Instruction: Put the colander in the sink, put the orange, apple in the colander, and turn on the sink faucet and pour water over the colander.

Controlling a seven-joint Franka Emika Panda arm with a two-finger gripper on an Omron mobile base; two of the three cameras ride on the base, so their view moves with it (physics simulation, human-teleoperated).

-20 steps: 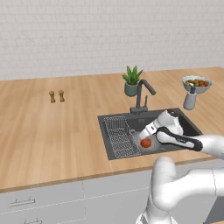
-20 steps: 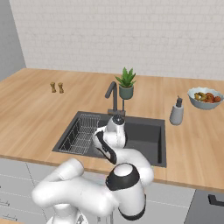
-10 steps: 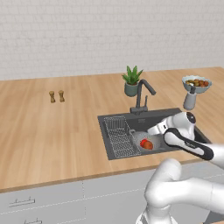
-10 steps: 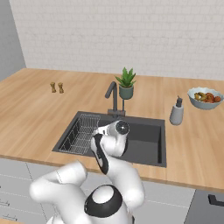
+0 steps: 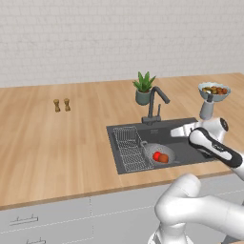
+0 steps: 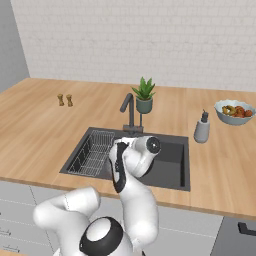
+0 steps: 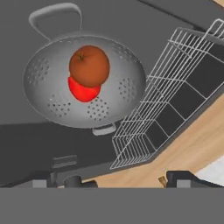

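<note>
- Colander [image 7: 83, 83] sits in the sink [image 5: 190, 152], left half of the basin, just right of the wire rack [image 5: 129, 147].
- Orange [image 7: 89, 65] and apple [image 7: 83, 91] both lie inside the colander, touching each other; in the left base view the apple [image 5: 156, 155] is on the left and the orange [image 5: 163, 158] on the right.
- So 2 of the task's steps look done; my read is that the water step is what's left.
- Gripper [image 5: 180, 132] hangs above the right part of the sink, holding nothing that I can see. In the hand view only the 2 dark tips show at the bottom edge, set wide apart, so I judge it spread.
- Sink faucet [image 5: 155, 102] stands at the far edge of the basin, on the desk [image 5: 57, 143], in front of the potted plant [image 5: 143, 87].
- Key relation: the faucet lies to the far left of the gripper, and its thin side lever sits on the faucet's right side, the side facing the gripper.
- Spout arcs toward the near right, and whether it ends over the colander I can't tell.
- Next move probably needs the gripper to go far and left to the lever; risk is knocking the spout.
- Soap bottle [image 6: 202, 130] and fruit bowl [image 6: 235, 111] stand on the desk to the right, well apart from the sink work.
</note>
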